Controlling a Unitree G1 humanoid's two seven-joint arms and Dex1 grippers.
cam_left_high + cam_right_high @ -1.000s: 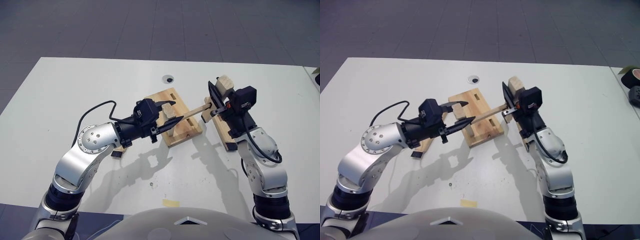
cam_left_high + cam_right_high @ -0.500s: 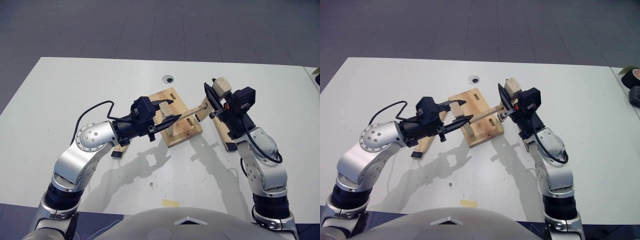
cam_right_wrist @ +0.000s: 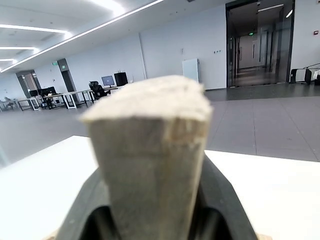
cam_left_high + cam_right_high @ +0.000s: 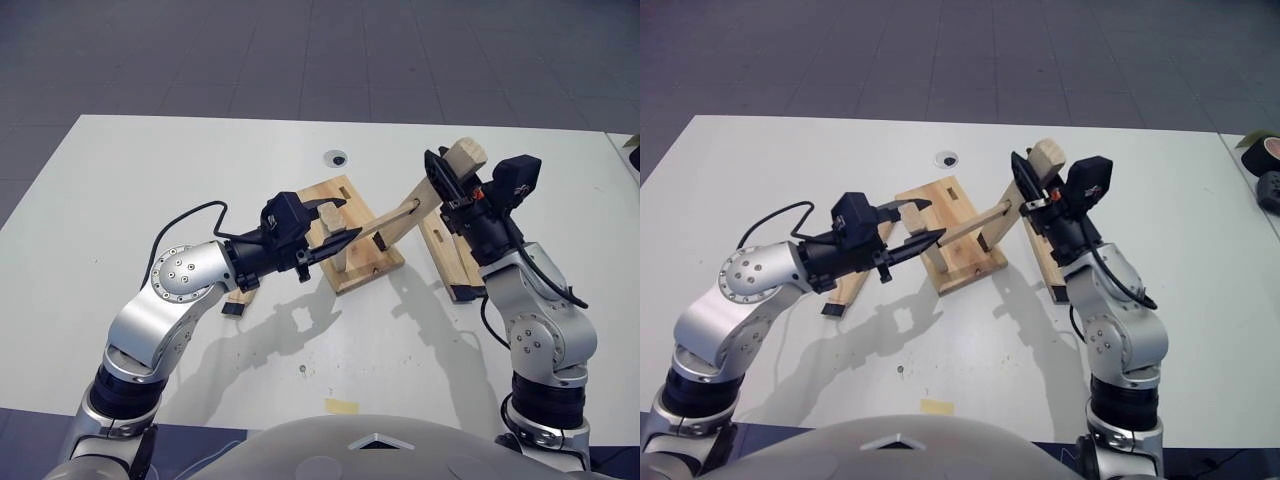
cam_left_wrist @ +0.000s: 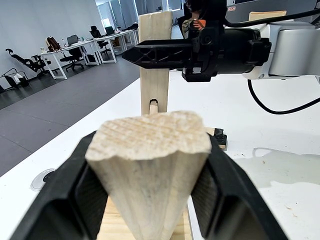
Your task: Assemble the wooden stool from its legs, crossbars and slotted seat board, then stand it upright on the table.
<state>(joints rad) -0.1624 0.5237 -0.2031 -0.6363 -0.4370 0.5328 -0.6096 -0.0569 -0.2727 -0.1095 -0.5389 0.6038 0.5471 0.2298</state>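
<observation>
While both arms hang over the white table (image 4: 150, 170), the slotted seat board (image 4: 375, 262) lies flat near the middle of it, and that's our landmark. Just right of the seat board, a long plank (image 4: 440, 255) lies flat on the table. Off to the left of the board, another wooden piece (image 4: 847, 285) lies partly under the left arm.

Over the board itself, we have an upright leg (image 4: 340, 258), lower end down at the board. The left claw (image 4: 352, 220) is clamped around its top, and the wrist view shows both fingers pressed to the wood. Whether it sits in a slot, I can't tell.

Above the board's right edge, a tilted leg (image 4: 462, 156) is raised off the table, gripped tight in the right claw (image 4: 450, 172). A thin crossbar (image 4: 380, 228) runs between the two legs, one end in the tilted leg's notch.

Beyond the board: a small round hole (image 4: 338, 157). Near the table's front edge: a scrap of tape (image 4: 340, 406).
</observation>
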